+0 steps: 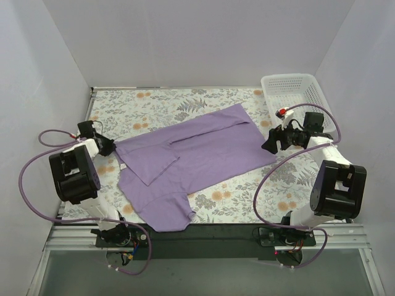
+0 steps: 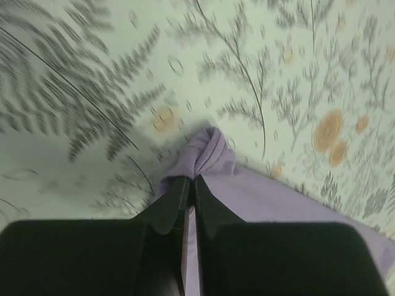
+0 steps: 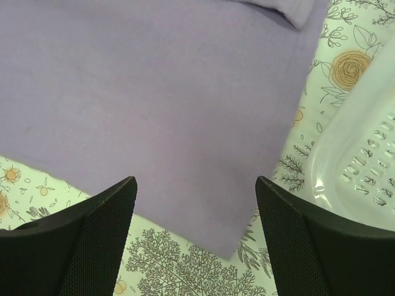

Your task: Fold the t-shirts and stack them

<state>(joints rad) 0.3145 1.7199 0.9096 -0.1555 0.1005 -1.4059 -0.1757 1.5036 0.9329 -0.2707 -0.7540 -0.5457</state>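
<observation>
A lavender t-shirt (image 1: 197, 157) lies spread slantwise across the flowered table, one sleeve folded over its left part. My left gripper (image 1: 111, 148) is at the shirt's far left corner, shut on a bunched pinch of purple cloth (image 2: 207, 154) that pokes out past its black fingers (image 2: 170, 206). My right gripper (image 1: 270, 143) hovers open at the shirt's right hem corner (image 3: 247, 237), with nothing between its wide-apart mesh pads (image 3: 102, 237).
A white lattice basket (image 1: 295, 92) stands at the back right, its rim (image 3: 364, 154) just right of my right gripper. The flowered cloth (image 1: 154, 102) covers the table. White walls close in on three sides.
</observation>
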